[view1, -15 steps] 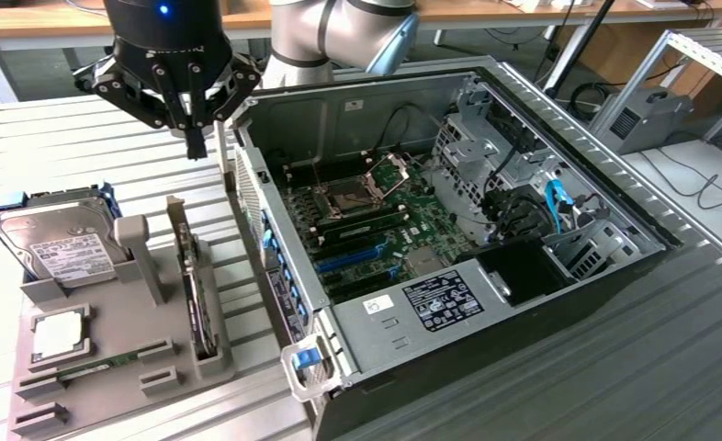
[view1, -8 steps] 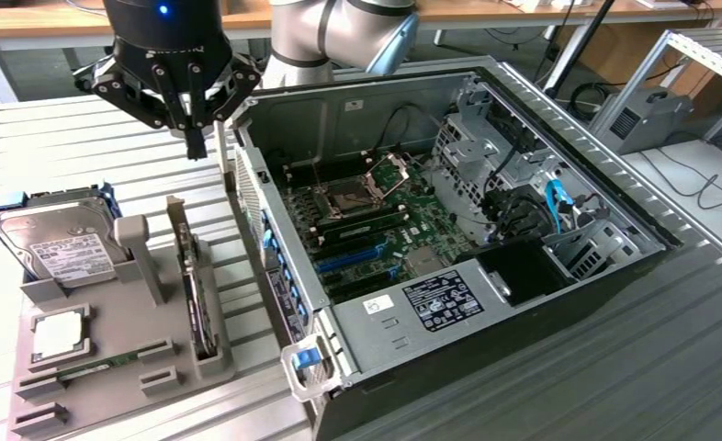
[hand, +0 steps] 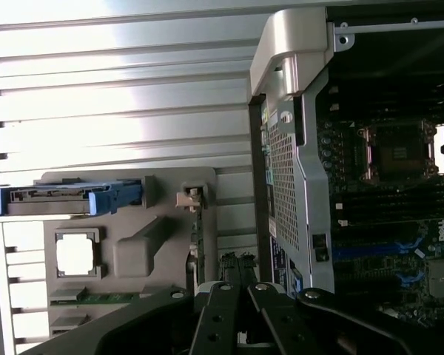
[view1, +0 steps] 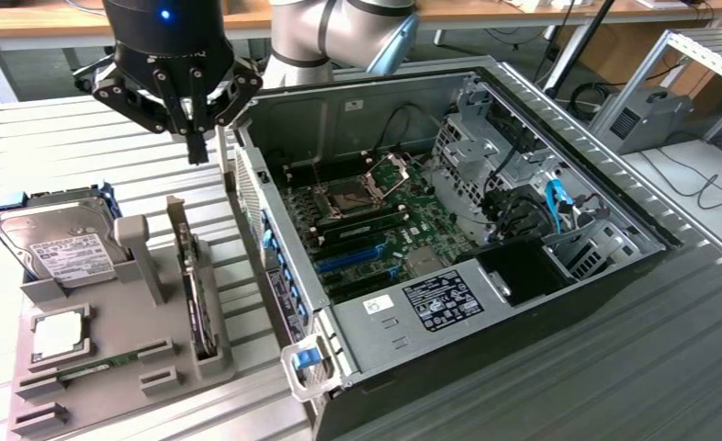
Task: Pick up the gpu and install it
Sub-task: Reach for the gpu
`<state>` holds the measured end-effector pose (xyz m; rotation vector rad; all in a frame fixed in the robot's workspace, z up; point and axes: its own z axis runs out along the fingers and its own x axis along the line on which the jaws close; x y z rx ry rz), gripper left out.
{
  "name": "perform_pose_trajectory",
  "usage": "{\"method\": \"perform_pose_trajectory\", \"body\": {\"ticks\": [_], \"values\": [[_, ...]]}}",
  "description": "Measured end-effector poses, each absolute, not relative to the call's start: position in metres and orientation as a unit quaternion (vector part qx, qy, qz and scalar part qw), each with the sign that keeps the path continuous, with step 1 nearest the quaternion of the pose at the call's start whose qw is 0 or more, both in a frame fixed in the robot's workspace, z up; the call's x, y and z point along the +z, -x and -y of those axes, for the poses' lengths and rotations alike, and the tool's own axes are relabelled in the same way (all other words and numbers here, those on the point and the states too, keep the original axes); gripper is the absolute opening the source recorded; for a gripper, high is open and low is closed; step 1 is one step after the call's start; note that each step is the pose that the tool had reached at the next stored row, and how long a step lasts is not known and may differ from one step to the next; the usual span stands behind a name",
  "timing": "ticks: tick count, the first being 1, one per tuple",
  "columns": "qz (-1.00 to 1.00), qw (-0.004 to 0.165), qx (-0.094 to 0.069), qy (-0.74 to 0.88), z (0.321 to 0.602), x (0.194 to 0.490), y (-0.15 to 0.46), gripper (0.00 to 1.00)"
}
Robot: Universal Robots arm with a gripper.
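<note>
- Gripper (view1: 197, 156): jaws pressed together with nothing between them. It hangs in the air above the far end of the grey holder (view1: 134, 312), over the holder's edge that faces the computer case (view1: 361, 344).
- gpu (view1: 191, 276): thin black card standing on edge in the long slot along the holder's case-side edge. A paler metal strip rises at the end nearest the gripper. The card sits below the closed jaws and clear of them, its length running away from them toward the holder's near end. Nothing touches it.
- Hard drive (view1: 61, 243): silver with a white label and blue side rails, propped at the holder's far corner, on the side away from the case.
- Processor chip (view1: 57, 333): square, seated in a recess mid-holder, just beside the hard drive.
- Memory stick (view1: 97, 366): slim and green, lying in a slot toward the holder's near end.
- Computer case: open, with the motherboard exposed, just beside the holder's gpu edge.
</note>
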<state>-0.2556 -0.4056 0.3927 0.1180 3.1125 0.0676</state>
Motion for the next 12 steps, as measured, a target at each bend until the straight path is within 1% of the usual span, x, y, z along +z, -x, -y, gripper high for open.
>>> {"method": "perform_pose_trajectory", "body": {"ticks": [12], "values": [[-0.999, 0.013, 0.022, -0.038, 0.418, 0.393, 0.256, 0.11]]}}
